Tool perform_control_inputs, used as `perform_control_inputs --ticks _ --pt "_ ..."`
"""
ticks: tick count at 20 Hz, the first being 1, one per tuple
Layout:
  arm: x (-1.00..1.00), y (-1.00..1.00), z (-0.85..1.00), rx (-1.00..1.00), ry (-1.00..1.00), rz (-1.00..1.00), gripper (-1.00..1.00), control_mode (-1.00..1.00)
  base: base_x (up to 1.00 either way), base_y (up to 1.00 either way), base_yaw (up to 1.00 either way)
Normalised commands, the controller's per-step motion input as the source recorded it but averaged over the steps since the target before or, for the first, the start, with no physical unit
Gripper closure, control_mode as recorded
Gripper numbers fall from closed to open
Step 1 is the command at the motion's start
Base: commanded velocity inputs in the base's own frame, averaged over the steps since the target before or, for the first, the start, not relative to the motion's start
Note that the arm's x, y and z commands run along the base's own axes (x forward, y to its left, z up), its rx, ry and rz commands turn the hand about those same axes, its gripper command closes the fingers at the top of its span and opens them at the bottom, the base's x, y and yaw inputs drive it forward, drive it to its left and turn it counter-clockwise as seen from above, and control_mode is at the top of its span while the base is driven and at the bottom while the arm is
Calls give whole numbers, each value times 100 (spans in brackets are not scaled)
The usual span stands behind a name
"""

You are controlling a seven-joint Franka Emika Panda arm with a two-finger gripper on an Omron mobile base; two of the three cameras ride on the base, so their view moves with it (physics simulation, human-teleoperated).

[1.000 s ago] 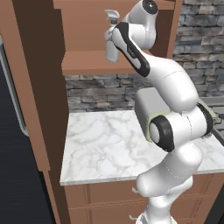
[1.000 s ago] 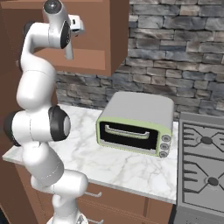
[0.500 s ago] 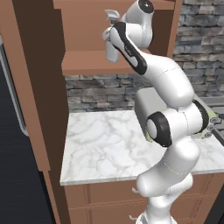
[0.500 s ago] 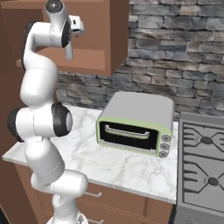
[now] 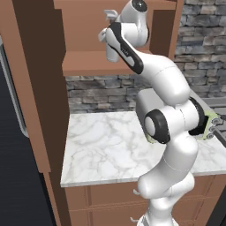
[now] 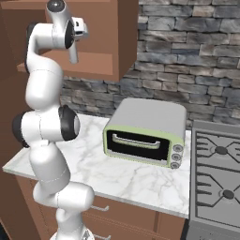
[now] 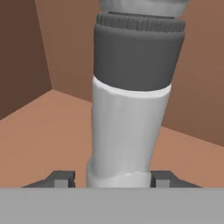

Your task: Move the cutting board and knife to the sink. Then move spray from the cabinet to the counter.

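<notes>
Pincer: gripper (image 7: 112, 178) stands at the spray (image 7: 131, 109) in the hand view, one dark finger tip (image 7: 59, 178) on each side of the bottle's lower body, with a clear gap at the left one. Open around the bottle, as far as that view shows.
Pincer, base views: hand is raised into the cabinet (image 5: 88, 66) opening; the arm's own links cover the fingers from the left, and from the right the fingers are too small to read.
Spray: grey-white bottle with a dark collar, inside the cabinet. Left base view shows its trigger head (image 5: 110, 15) and part of the body beside the arm's forearm. Right base view shows a pale sliver (image 6: 73, 54) below the wrist.
Spray, contact with shelf: cannot tell whether the base rests on the shelf or is lifted; its bottom is cut off in the hand view.
Hidden: top of the bottle runs out of the hand view; nozzle unreadable there.
Counter: white marble counter (image 6: 117, 176) below the cabinet, over brown drawers (image 5: 110, 203).
Toaster oven: green-trimmed toaster oven (image 6: 145, 131) on the counter near its stove-side edge; in the left base view the arm covers most of it.
Stove: grey stove top (image 6: 218, 178) adjoins the counter's right edge.
Change from earlier frames: bottle sits at about the same place in the cabinet; the hand has moved left; the arm's elbow has shifted slightly.
</notes>
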Motion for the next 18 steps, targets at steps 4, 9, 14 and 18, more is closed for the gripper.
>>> perform_control_inputs --ticks 4,9,14,18 --pt "3 1 0 0 0 0 100 -100 0 0 0" --pt "0 0 0 0 0 0 100 -100 0 0 0" --pt "0 0 0 0 0 0 100 -100 0 0 0" --pt "0 0 0 0 0 0 100 -100 0 0 0"
